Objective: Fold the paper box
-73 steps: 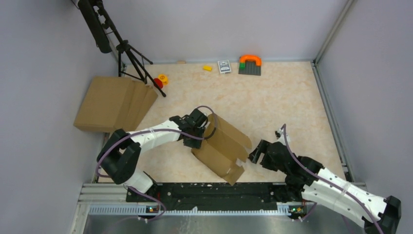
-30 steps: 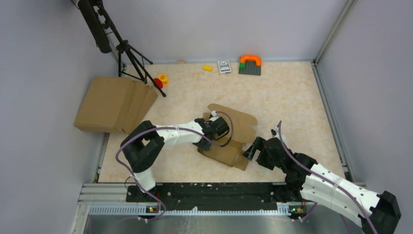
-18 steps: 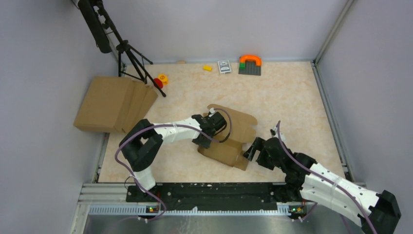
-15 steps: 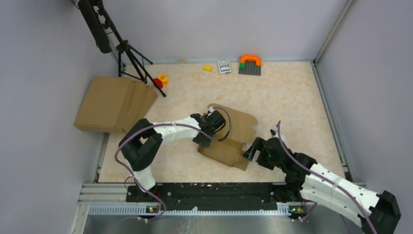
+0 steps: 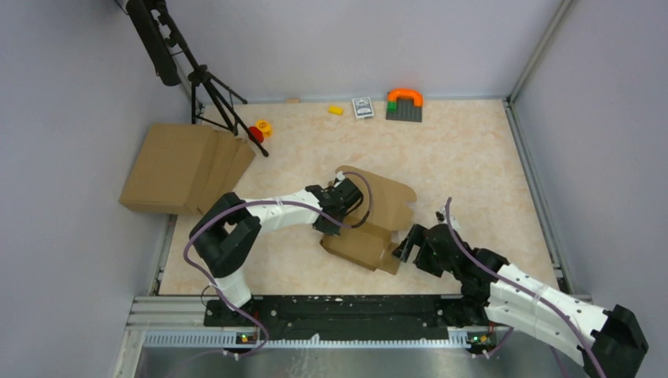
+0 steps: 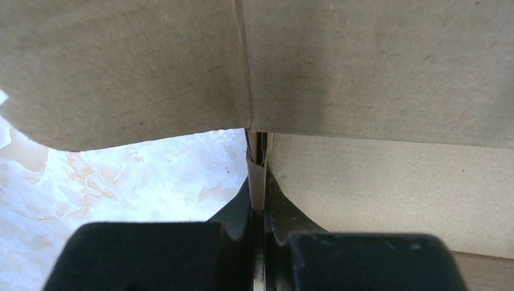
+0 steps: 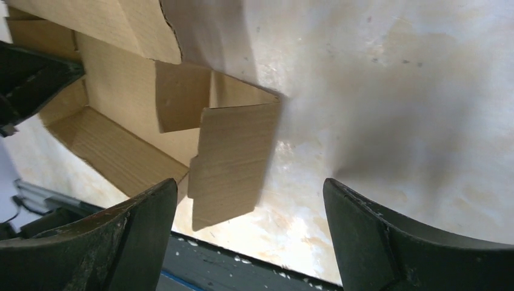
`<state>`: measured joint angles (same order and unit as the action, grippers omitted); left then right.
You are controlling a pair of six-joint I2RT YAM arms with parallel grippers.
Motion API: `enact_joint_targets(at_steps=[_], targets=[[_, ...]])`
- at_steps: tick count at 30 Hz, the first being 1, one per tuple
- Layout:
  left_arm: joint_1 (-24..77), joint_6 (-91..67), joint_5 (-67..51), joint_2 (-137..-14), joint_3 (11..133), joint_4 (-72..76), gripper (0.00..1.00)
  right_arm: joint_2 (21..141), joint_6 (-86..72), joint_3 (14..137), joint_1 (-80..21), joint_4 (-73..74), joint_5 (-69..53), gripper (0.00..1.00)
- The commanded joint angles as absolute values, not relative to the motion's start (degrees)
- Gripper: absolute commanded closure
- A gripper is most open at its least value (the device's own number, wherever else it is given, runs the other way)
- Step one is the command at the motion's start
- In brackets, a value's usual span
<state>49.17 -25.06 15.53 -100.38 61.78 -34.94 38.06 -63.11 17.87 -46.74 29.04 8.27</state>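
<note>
Mid-table (image 5: 473, 157): paper box (image 5: 358, 248), half-formed, lid panel laid back. Left gripper (image 6: 257, 163) pinched shut on a thin upright wall edge, likely to anchor the box against sliding. Right gripper (image 7: 247, 187) spread wide, nothing held, poised just beside the loose end flap (image 7: 233, 157), probably to fold it in.

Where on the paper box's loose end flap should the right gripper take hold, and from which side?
Probably the free outer edge of the end flap, approached from the right, where the open right gripper faces it: it juts beyond the walls of the paper box, clear of other cardboard.
</note>
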Motion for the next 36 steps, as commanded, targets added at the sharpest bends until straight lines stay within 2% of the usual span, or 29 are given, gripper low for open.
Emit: enact_joint_targets(at_steps=[1, 4, 7, 16, 18, 26, 32, 36], targets=[[48.89, -25.39, 15.68, -99.38, 59.75, -33.8, 1.0, 34.32, -65.82, 10.97, -45.2, 11.88, 0.91, 0.12], [48.95, -25.36, 13.61, -99.66, 59.84, -33.49, 1.0, 29.65, -68.26, 4.84, -45.13, 1.2, 0.27, 0.09], [48.88, -25.16, 12.47, -99.83, 60.26, -33.7, 1.0, 27.76, -69.4, 2.93, -44.87, -2.72, 0.31, 0.09], [48.87, -24.21, 9.13, -100.37, 62.92, -35.85, 1.0, 35.0, -67.17, 5.85, -44.63, -10.05, -3.91, 0.13], [48.87, -24.17, 8.88, -100.5, 63.04, -36.0, 1.0, 36.01, -66.05, 7.66, -44.57, -7.51, -3.12, 0.15], [48.87, -23.98, 9.88, -100.39, 64.01, -37.79, 1.0, 38.19, -64.2, 15.35, -44.56, 17.76, 6.53, 0.16], [48.87, -24.07, 10.85, -99.76, 64.36, -38.69, 1.0, 48.37, -63.1, 26.98, -44.59, 32.22, 10.56, 0.14], [48.87, -24.17, 10.73, -99.86, 64.74, -38.75, 1.0, 52.0, -62.62, 27.39, -44.65, 31.21, 7.89, 0.16]])
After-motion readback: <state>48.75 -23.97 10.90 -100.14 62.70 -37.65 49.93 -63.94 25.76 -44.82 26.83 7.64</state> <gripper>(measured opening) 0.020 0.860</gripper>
